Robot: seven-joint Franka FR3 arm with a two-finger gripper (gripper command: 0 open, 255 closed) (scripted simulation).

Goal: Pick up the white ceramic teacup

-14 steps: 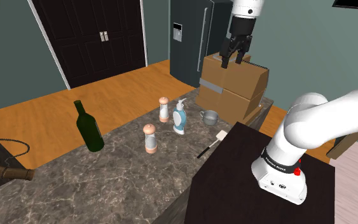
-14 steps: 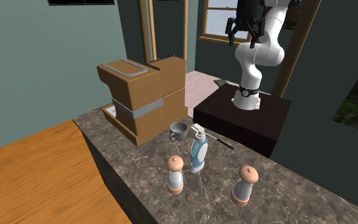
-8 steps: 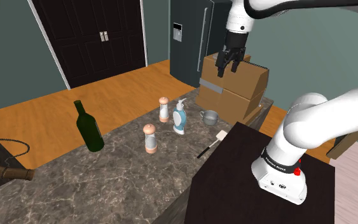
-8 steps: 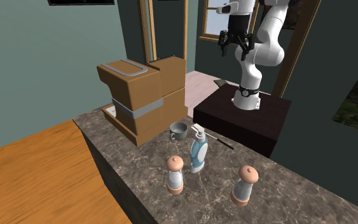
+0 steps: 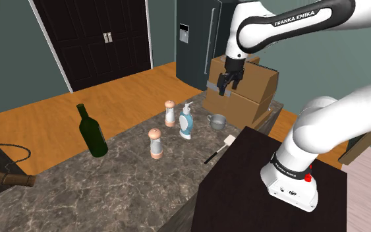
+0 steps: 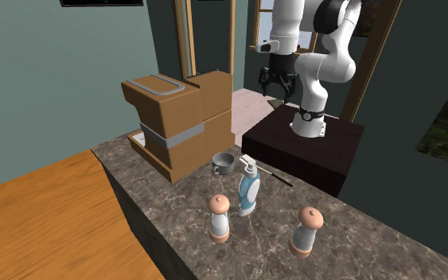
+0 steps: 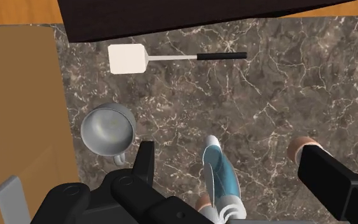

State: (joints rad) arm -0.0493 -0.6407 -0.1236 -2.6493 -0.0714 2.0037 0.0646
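High above the worktop, gripper fingers apart, empty. Grey teacup upright near the stand-side edge, just beside the cardboard box, outside the finger gap on the box side; probably calls for shifting boxward before descending.

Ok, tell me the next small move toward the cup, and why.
Probably shift the open end effector toward the cardboard box while lowering: the grey cup sits outside its fingers, beside the box, well below.

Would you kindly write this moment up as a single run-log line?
phase: pre-grasp | end effector: open, empty, above counter | teacup: grey, upright, untouched, beside cardboard box | nearby: spatula, pump bottle
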